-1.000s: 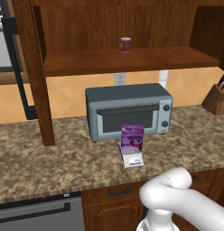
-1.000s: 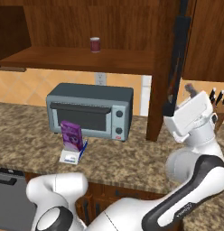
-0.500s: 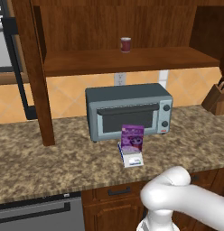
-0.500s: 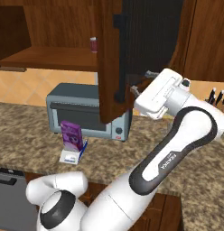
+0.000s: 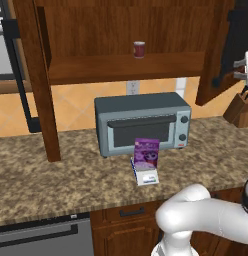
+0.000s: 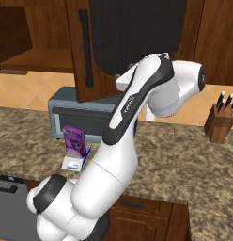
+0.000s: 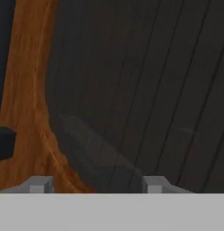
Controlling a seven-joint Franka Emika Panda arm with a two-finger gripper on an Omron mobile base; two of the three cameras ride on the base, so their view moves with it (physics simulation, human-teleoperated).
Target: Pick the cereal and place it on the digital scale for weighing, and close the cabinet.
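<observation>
The purple cereal (image 5: 147, 154) box stands upright on the flat white digital scale (image 5: 146, 176), on the counter in front of the toaster oven; both also appear at the lower left of the right base view, cereal (image 6: 74, 141) on digital scale (image 6: 73, 163). The cabinet (image 5: 121, 30) is open over its shelf, and its right door (image 6: 132, 37) with dark glass is swung partway across. My gripper (image 7: 95, 185) faces that glass at very close range, fingers (image 7: 40, 184) apart with nothing between them. In the left base view the gripper (image 5: 239, 69) sits at the door's edge on the far right.
A grey-blue toaster oven (image 5: 141, 122) stands at the back of the granite counter (image 5: 56, 175). A dark red mug (image 5: 139, 49) sits on the cabinet shelf. A knife block (image 6: 221, 123) stands at the right. The door's black bar handle (image 6: 84, 47) hangs beside my arm.
The right cabinet door has swung leftward across the opening, with my arm sweeping along behind it. The fingers have drawn somewhat closer together. The cereal and scale have not moved.
</observation>
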